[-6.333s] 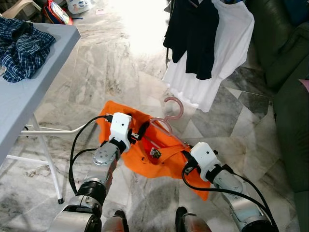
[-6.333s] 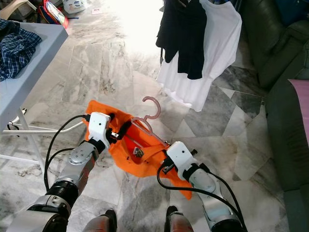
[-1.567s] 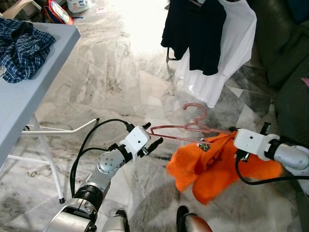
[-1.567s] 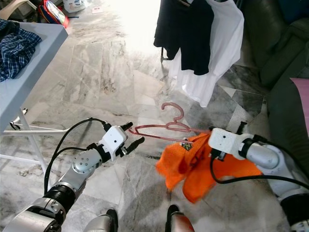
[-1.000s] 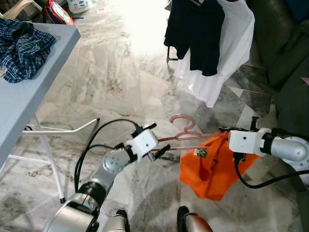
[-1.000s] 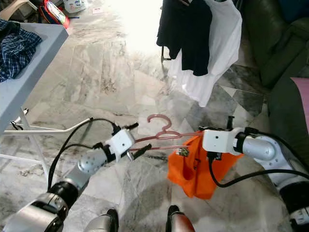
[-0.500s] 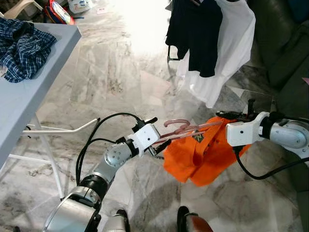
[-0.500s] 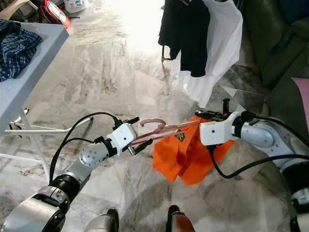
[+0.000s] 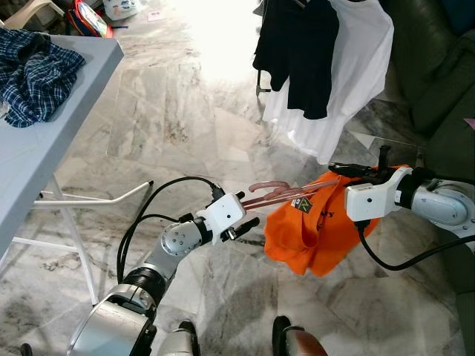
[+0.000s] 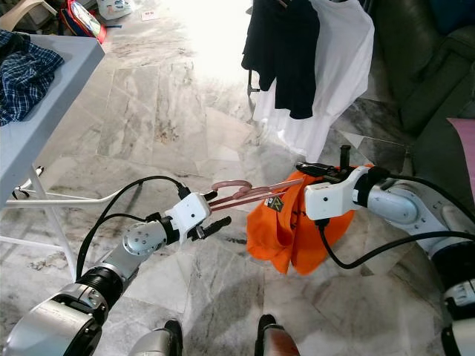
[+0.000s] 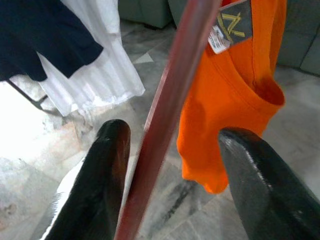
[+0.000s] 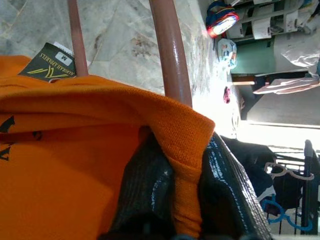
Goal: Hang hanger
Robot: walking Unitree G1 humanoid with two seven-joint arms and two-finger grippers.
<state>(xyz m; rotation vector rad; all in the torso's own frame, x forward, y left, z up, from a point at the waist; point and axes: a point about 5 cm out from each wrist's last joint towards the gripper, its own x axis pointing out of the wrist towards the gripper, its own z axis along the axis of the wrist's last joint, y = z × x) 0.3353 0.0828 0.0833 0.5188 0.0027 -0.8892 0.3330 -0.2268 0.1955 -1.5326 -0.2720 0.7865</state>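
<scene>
Held off the floor (image 9: 185, 111) since earlier: orange shirt (image 9: 319, 230) and pink hanger (image 9: 278, 194), now strung between left pincer (image 9: 239, 216) and right pincer (image 9: 349, 172).

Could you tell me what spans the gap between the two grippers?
The pink hanger bridges left gripper and right gripper, the orange shirt draped toward the right; both eye views.

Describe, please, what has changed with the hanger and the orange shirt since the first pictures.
The orange shirt slid off the left end of the pink hanger and bunched at the right gripper, which stays shut on it. The left gripper let go; its fingers are open around the bar. The hanging clothes stayed.
</scene>
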